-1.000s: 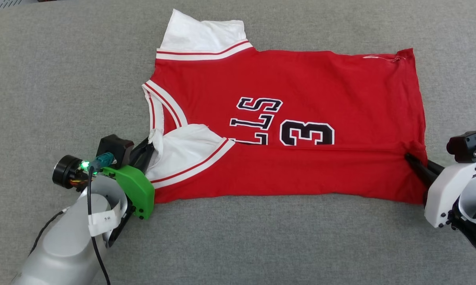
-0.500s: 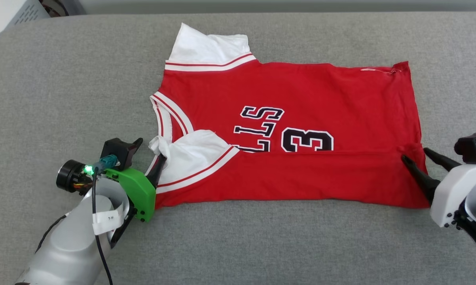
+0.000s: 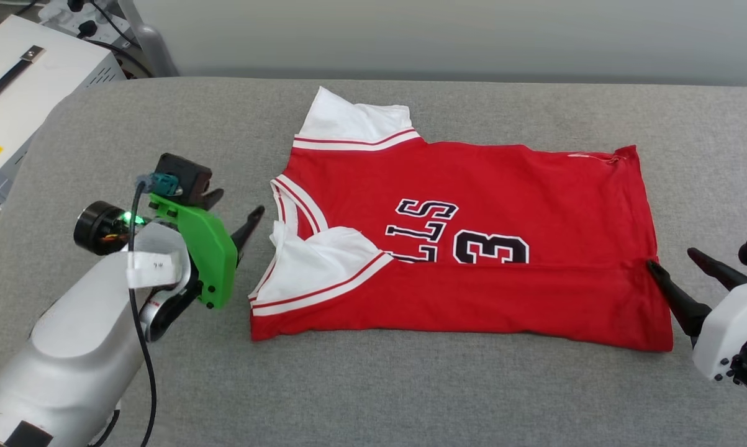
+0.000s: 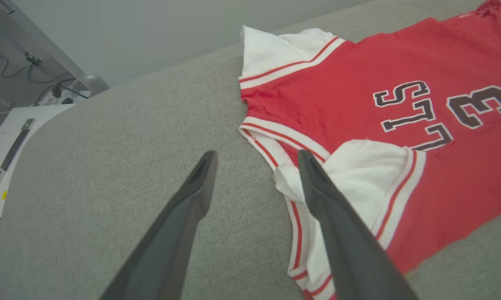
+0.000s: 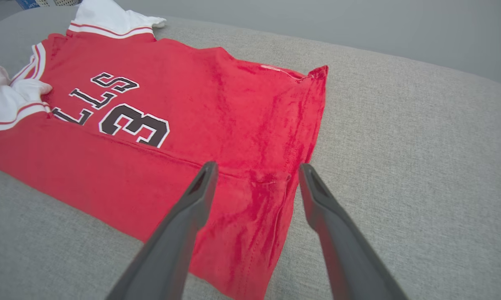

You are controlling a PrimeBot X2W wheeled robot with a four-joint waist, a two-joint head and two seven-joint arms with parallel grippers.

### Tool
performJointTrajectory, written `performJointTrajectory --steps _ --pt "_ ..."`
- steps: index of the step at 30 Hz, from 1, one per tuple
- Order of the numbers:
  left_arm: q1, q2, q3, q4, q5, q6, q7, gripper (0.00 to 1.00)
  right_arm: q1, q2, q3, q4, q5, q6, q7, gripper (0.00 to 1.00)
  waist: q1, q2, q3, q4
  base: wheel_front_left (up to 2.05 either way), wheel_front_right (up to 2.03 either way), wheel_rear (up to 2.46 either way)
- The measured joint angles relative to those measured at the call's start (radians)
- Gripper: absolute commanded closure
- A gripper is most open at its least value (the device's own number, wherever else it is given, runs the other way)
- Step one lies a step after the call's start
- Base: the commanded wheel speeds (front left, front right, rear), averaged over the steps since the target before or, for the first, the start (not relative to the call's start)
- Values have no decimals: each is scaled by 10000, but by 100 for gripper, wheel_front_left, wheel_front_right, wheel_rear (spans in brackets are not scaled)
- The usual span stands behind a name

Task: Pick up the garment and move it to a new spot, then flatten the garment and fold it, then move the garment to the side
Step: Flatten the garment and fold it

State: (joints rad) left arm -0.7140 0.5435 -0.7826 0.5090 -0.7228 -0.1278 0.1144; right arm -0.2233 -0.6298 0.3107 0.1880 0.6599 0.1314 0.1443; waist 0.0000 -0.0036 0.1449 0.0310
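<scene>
Red jersey T-shirt [image 3: 472,186], near edge folded over, flat on grey fabric surface [image 3: 410,391]; left gripper [image 3: 239,202], right gripper [image 3: 670,257]: jaws open.

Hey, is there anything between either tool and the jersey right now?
Nothing visible stands in the way. The left tool, open, sits just off the collar end of the jersey. The right tool, open, is at the hem edge, one finger over the cloth.
</scene>
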Motion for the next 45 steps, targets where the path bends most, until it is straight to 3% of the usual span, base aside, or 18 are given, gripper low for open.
performJointTrajectory --steps 6,7,11,15,29,30,31,32,39,45 --pt "-246 606 -598 -1175 -1900 0 3256 0 219 330 -222 -454 -155 0 585 0 0 0 -55 -3 0 0 0" --pt "-311 732 -848 -1404 -2472 0 4328 0 293 378 -286 -571 -173 0 794 0 0 0 -33 -28 0 0 0" --pt "-313 869 -1037 -1354 -3141 0 5524 0 369 497 -393 -721 -228 0 1085 0 0 0 49 -103 0 0 0" --pt "-308 828 -1315 -1041 -3164 0 5921 0 369 575 -414 -828 -236 0 1287 0 0 0 152 -205 0 0 0" --pt "-159 121 -1845 980 -3267 0 5682 0 165 696 -205 -855 -236 0 1595 0 0 0 630 -594 0 0 0" --pt "-173 123 -1939 961 -3273 0 5664 20 105 673 -199 -861 -236 0 1597 0 0 0 629 -607 0 0 0" --pt "-198 128 -2042 943 -3273 0 5624 84 51 625 -196 -869 -240 0 1603 0 0 0 615 -609 0 0 0" --pt "-212 138 -2121 930 -3277 0 5580 100 -4 573 -192 -872 -245 0 1611 0 0 0 597 -606 0 0 0" --pt "-241 332 -2721 382 -3390 0 4890 100 -573 -424 -15 -1145 -236 0 2830 0 0 0 343 -533 0 0 0" --pt "-280 665 -2997 -128 -3427 0 4222 100 -1105 -1298 65 -1369 686 0 5392 0 0 0 196 -402 0 0 0"
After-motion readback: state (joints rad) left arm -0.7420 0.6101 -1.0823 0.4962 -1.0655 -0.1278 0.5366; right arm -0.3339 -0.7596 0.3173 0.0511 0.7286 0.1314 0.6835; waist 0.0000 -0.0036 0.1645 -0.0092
